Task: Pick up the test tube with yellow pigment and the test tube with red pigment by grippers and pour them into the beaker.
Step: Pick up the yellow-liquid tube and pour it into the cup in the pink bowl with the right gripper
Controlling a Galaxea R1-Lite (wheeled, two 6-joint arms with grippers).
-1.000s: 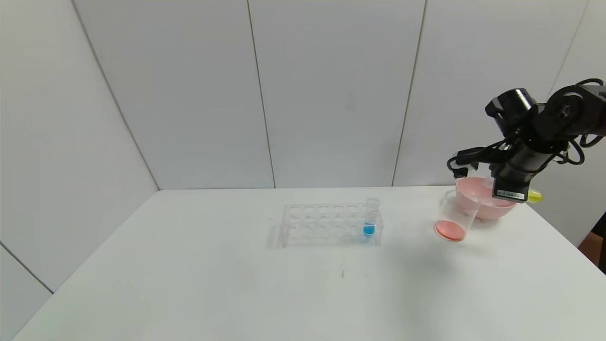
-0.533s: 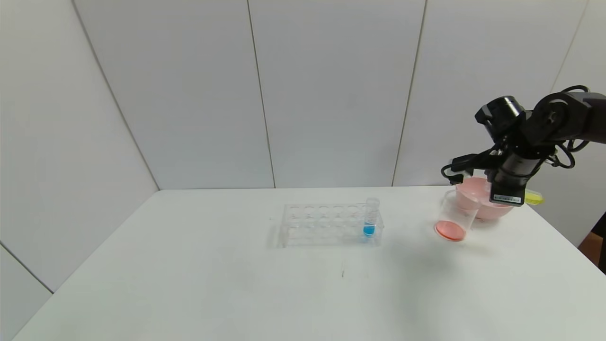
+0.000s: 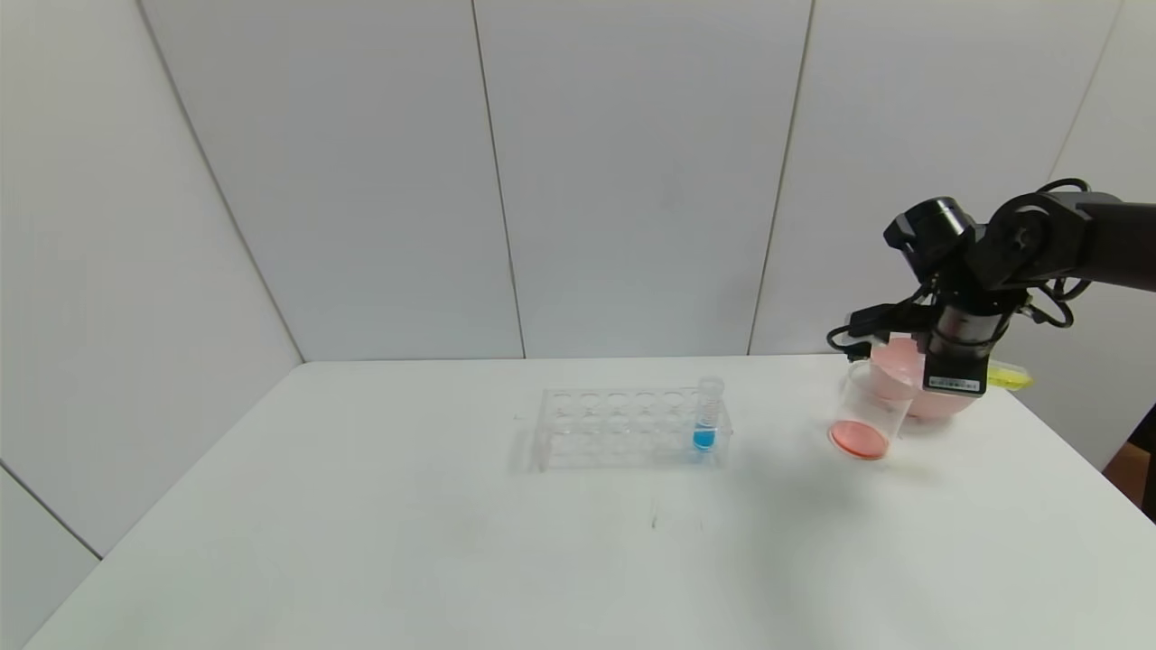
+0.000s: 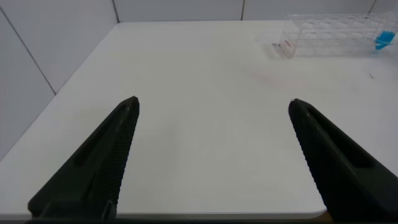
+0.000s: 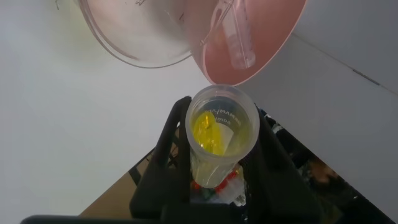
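The beaker on the counter is already holding red liquid. The right pincer is pinching the yellow-pigment test tube beside it, not yet pouring. The left pincer, spread, is idling.

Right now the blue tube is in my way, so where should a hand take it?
Grip the blue tube by its clear upper part, which stands above the rack; the liquid end sits down in an end hole. Come from above, since it stands upright, and lift straight up.
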